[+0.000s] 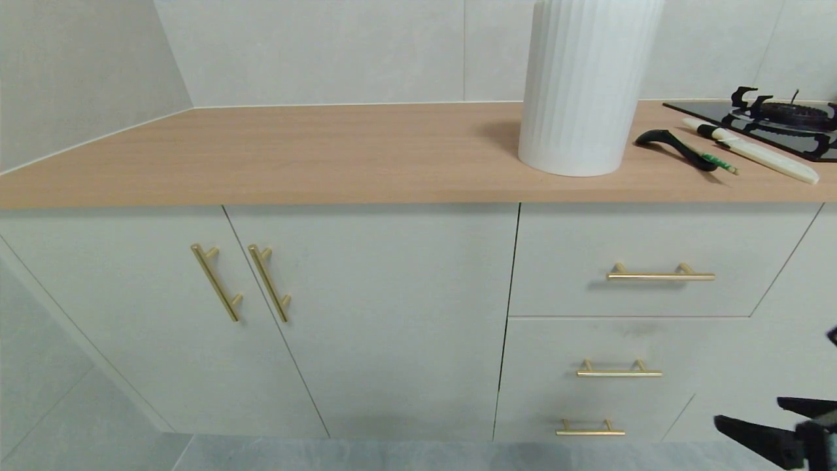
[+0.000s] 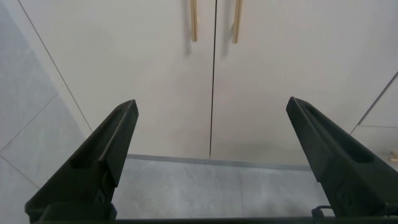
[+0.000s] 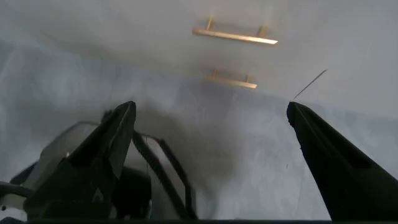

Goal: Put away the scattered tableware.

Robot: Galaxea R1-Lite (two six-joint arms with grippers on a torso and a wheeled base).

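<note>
1. The wooden countertop [image 1: 294,150] runs well above the right gripper [image 3: 211,109], whose fingers stand spread wide, nothing between them.
2. The cabinet doors [image 2: 280,81] stand straight ahead of the left gripper [image 2: 211,107], which is also wide apart and empty, low near the floor.
3. The drawer fronts [image 1: 569,235] face the right gripper, the lowest nearest it.
4. The white ribbed container [image 1: 582,85] stands on the counter, high above that gripper and to its left.
5. The cooktop [image 1: 778,121] sits farther back, above it.
6. The white knife [image 1: 752,152], black ladle [image 1: 677,147] and green-patterned stick [image 1: 719,162] lie together beside the container, directly above the right gripper.
</note>
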